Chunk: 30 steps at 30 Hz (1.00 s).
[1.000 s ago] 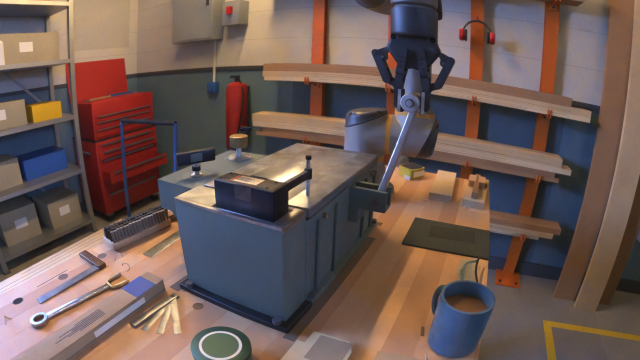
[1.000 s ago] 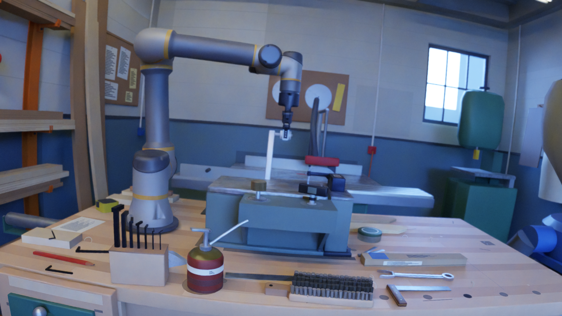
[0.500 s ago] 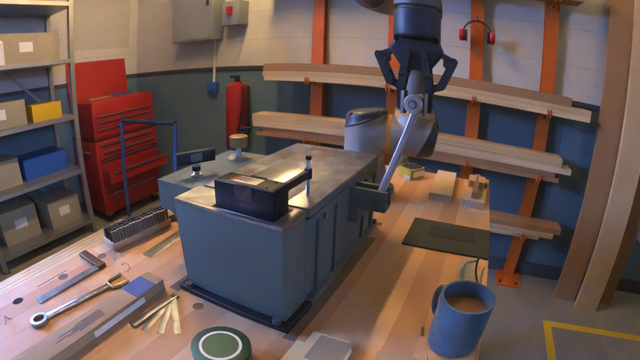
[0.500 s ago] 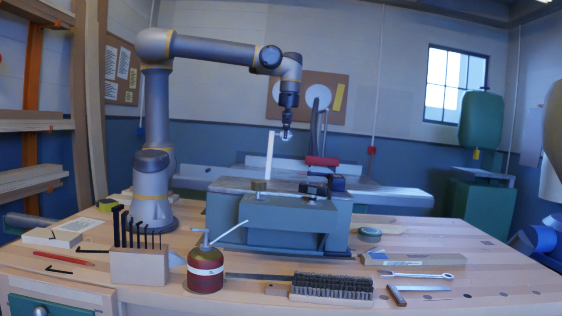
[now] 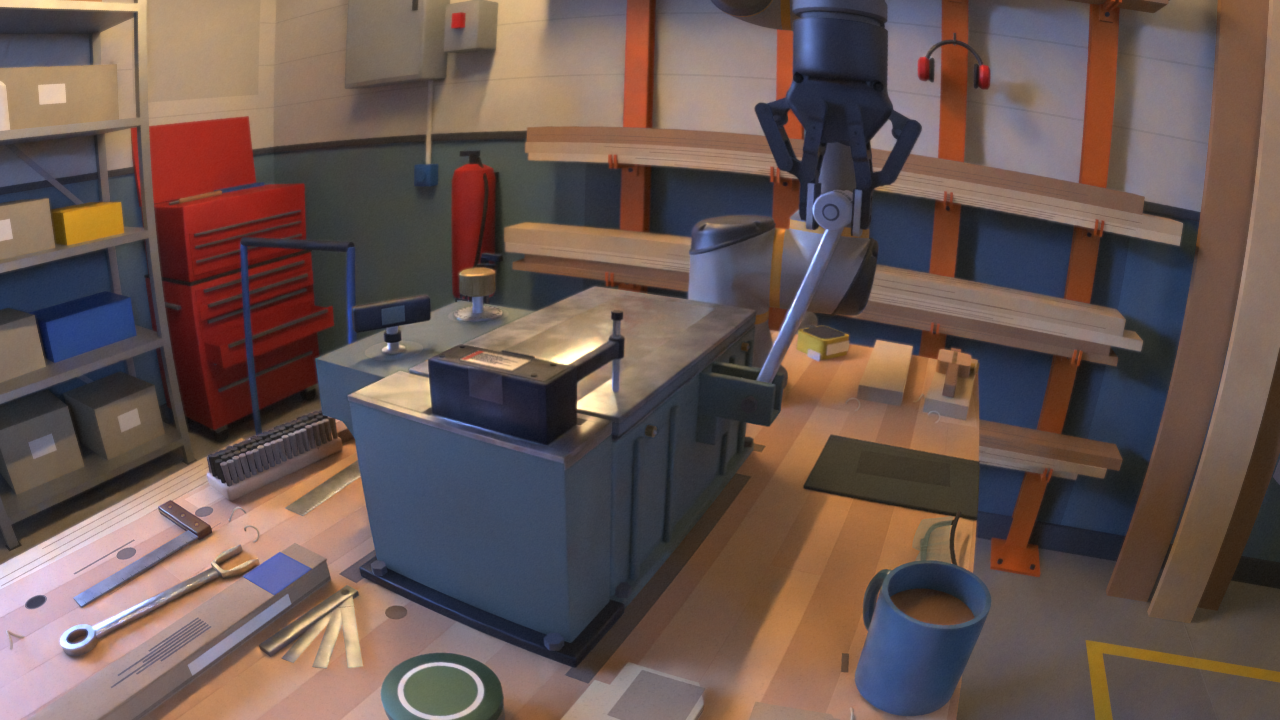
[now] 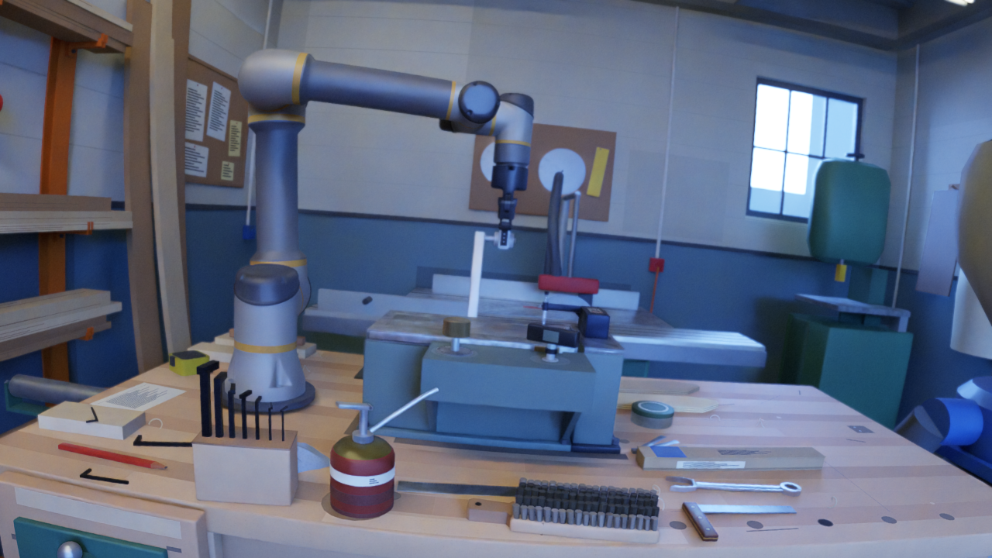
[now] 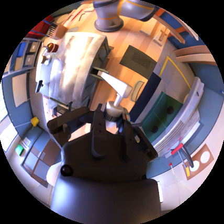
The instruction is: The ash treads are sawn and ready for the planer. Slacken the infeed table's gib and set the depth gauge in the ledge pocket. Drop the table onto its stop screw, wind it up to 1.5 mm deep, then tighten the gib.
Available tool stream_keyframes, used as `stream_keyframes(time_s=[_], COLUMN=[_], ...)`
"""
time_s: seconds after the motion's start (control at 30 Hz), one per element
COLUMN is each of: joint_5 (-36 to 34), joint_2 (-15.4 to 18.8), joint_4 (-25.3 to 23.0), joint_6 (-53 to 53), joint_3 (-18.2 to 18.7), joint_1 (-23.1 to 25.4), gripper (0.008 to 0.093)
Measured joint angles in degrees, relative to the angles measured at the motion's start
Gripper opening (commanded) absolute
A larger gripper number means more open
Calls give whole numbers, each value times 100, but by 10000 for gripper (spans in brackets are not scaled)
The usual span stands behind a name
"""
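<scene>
A long pale lever [image 5: 798, 295] [image 6: 477, 274] [image 7: 115, 85] rises from a bracket [image 5: 741, 394] on the far side of the blue-grey planer [image 5: 546, 430] [image 6: 492, 375]. It leans away from the machine and ends in a round white knob [image 5: 831, 211] [image 7: 114, 107]. A dark depth gauge [image 5: 501, 381] [image 6: 553, 334] sits on the planer's near end, its slim probe standing on the steel table [image 5: 618, 345]. A brass-topped handwheel [image 5: 477, 288] [image 6: 456, 326] stands on the lower ledge. My gripper [image 5: 832, 208] [image 6: 506, 238] [image 7: 113, 115] hangs straight down over the knob and is closed on it.
Behind the planer, timber racks [image 5: 895, 179] line the wall and the arm's base [image 6: 267, 340] stands on the bench. A dark mat [image 5: 895, 475] and a blue mug [image 5: 922, 631] lie to the right. A brush [image 5: 268, 452], wrench [image 5: 152, 600] and square [image 5: 143, 551] lie to the left.
</scene>
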Motion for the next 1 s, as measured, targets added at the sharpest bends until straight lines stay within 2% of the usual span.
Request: stream_keyframes(time_s=[1.0], joint_5=[1], joint_2=[61], joint_4=[-55], joint_6=[108], joint_3=[-6], joint_1=[109], gripper=[80])
